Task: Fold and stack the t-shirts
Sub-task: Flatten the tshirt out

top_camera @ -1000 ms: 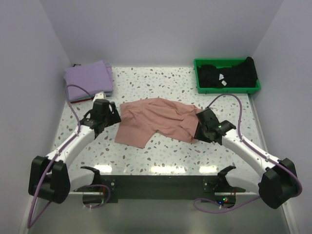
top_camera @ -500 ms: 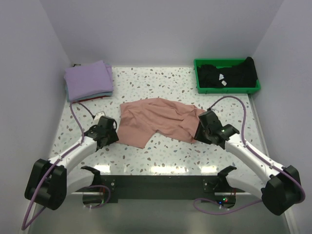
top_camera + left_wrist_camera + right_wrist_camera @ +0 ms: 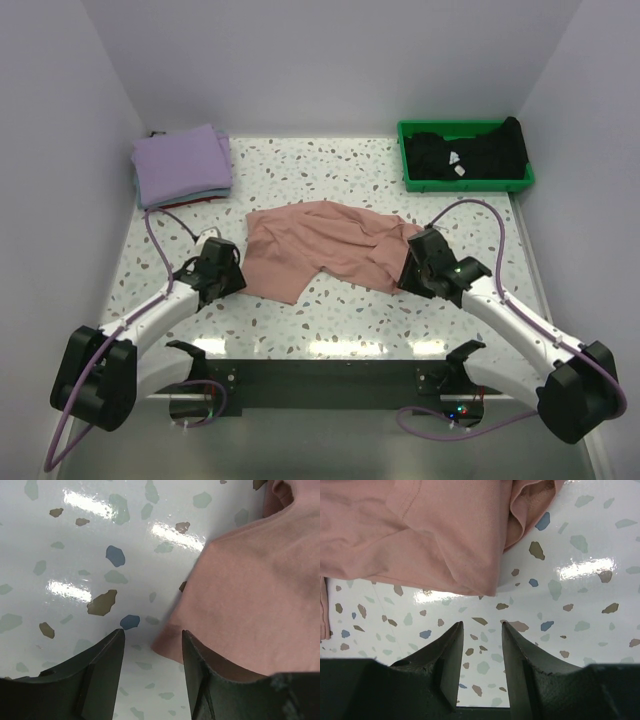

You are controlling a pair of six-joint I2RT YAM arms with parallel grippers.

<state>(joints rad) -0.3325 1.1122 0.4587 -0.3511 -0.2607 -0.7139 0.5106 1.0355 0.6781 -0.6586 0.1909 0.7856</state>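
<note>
The salmon-pink t-shirt (image 3: 320,250) lies crumpled and spread at the table's middle. My left gripper (image 3: 236,274) is open at the shirt's near-left edge. In the left wrist view a corner of the shirt (image 3: 250,590) lies between the spread fingers of the left gripper (image 3: 152,636). My right gripper (image 3: 407,270) is open and empty at the shirt's right end. In the right wrist view the shirt's hem (image 3: 435,535) lies just ahead of the right gripper (image 3: 481,626), not between the fingers. The lavender t-shirt (image 3: 180,165) lies folded at the back left. Black t-shirts (image 3: 470,152) lie in the tray.
The green plastic tray (image 3: 468,184) stands at the back right. Teal and red cloth edges (image 3: 190,197) show under the lavender shirt. White walls close the table on three sides. Purple cables loop off both arms.
My left gripper has moved from near the lavender stack toward me, down to the salmon shirt's near-left edge. My right gripper has shifted slightly at the shirt's right end.
</note>
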